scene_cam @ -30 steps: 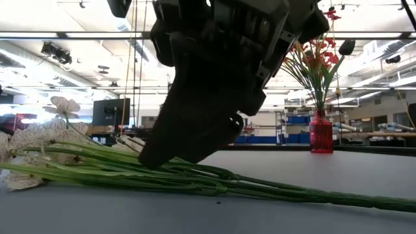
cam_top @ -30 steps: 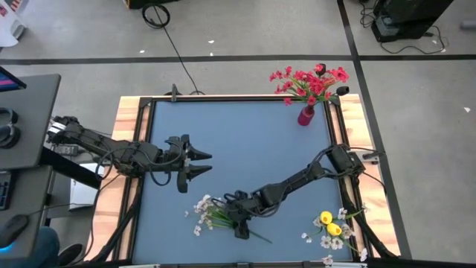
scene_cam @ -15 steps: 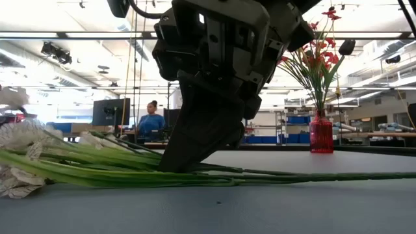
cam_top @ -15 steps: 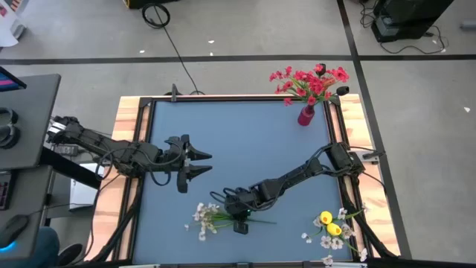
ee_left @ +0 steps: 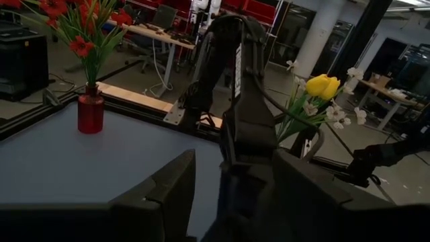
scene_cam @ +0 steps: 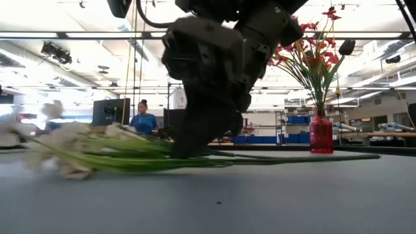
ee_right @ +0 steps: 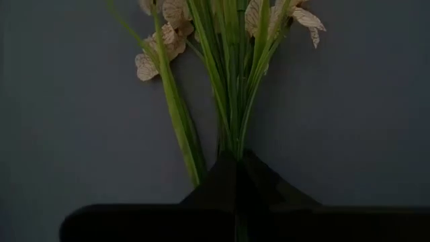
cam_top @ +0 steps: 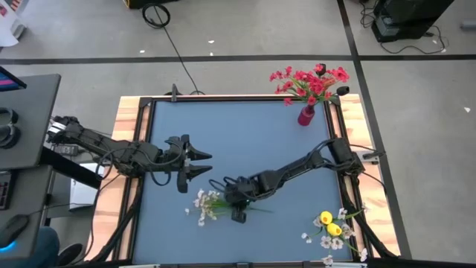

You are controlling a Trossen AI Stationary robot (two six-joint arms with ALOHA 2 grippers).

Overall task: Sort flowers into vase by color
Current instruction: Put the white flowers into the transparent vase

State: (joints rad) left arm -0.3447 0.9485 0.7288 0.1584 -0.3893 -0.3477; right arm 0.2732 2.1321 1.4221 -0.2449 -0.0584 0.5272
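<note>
A spray of white flowers (cam_top: 204,205) on green stems lies low over the blue table (cam_top: 245,134), near the middle of its near half. My right gripper (cam_top: 236,204) is shut on the stems. The blossoms (scene_cam: 58,140) point toward the table's left, and the stem end (scene_cam: 364,156) points right. My left gripper (cam_top: 205,164) hangs open over the table's left half and touches nothing. Red flowers (cam_top: 312,80) stand in a red vase (cam_top: 306,116) at the far right corner. My right gripper pinches the bundle of green stems (ee_right: 232,141) between its two fingers, about midway along the spray. The fingers (scene_cam: 195,140) slant down from the table's right. The spray lies about level at table height. Whether it still touches the table I cannot tell.
Two yellow tulips (cam_top: 326,219) with white blossoms (cam_top: 335,242) stand at the table's near right corner, also seen as the tulips (ee_left: 322,86) in the left wrist view. Wooden boards and a black frame (cam_top: 223,97) edge the table. A person (scene_cam: 143,122) shows far behind.
My right gripper has moved toward the table's far edge and risen a little, taking the white spray along. The spray has turned about. Its stem end, which pointed toward the near right, now points right, and the blossoms have shifted slightly toward the far edge.
</note>
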